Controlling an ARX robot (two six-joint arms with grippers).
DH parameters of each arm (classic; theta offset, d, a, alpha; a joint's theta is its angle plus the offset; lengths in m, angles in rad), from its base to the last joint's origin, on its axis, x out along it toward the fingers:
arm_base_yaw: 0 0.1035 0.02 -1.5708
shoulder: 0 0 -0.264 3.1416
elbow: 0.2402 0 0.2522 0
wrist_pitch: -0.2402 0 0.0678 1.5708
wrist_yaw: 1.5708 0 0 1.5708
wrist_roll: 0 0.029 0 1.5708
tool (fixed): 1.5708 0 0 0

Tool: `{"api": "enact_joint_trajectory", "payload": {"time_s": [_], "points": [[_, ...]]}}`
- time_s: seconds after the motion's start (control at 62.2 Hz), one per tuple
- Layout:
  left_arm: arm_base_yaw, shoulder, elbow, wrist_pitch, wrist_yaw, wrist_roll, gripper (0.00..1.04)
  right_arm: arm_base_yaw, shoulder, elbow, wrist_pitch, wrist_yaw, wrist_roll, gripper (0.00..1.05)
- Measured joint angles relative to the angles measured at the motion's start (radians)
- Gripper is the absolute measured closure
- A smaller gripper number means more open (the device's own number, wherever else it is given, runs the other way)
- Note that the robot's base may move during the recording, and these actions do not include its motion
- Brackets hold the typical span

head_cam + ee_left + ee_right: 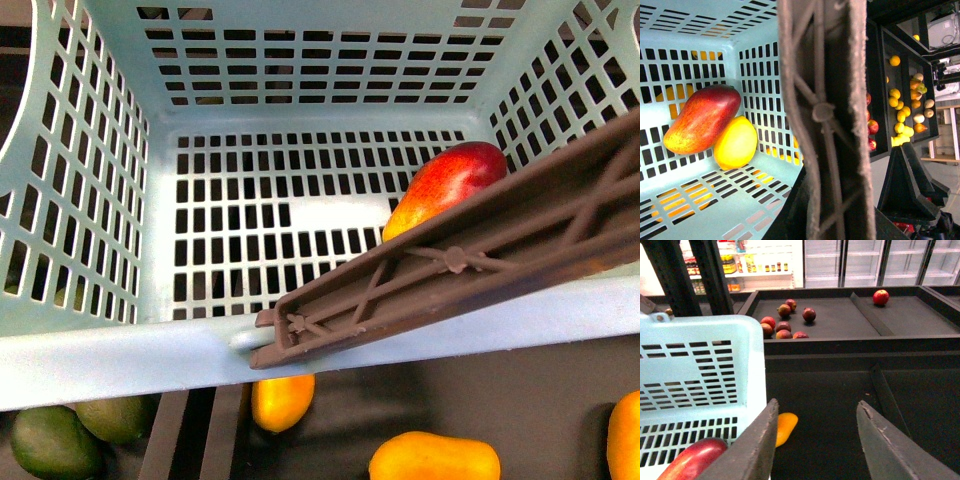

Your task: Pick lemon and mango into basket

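Mango (700, 120) and lemon (736, 142) touch in the basket (100, 365) corner. Firm, slippery skins, I'd judge; I'd grip mid-body. Right tool (817, 404) released, empty; left tool unseen, cannot tell.

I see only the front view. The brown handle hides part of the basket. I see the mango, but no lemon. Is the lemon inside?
Observer: Yes. The left wrist view shows the lemon on the floor of the basket, touching the mango.
Operator: Do the right fingers hold something?
Observer: No. The right gripper is open and empty in its own view.
Operator: Where is it?
Observer: Outside the basket, beside its wall, over a dark tray where one orange-yellow fruit lies.
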Motion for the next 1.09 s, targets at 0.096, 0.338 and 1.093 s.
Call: {"api": "enact_joint_trajectory", "payload": {"time_s": [0.096, 0.338, 1.093], "points": [[0.0, 0.0, 0.0, 0.0, 0.0, 0.0, 1.0, -0.001, -0.037, -0.044, 0.0, -0.005, -0.003, 0.81], [0.0, 0.0, 0.0, 0.0, -0.001, 0.0, 1.0, -0.002, -0.13, -0.111, -0.019, -0.005, -0.007, 1.03], [0.0, 0.0, 0.0, 0.0, 0.0, 0.0, 1.0, -0.002, -0.406, -0.214, -0.165, -0.005, -0.007, 1.03]]}}
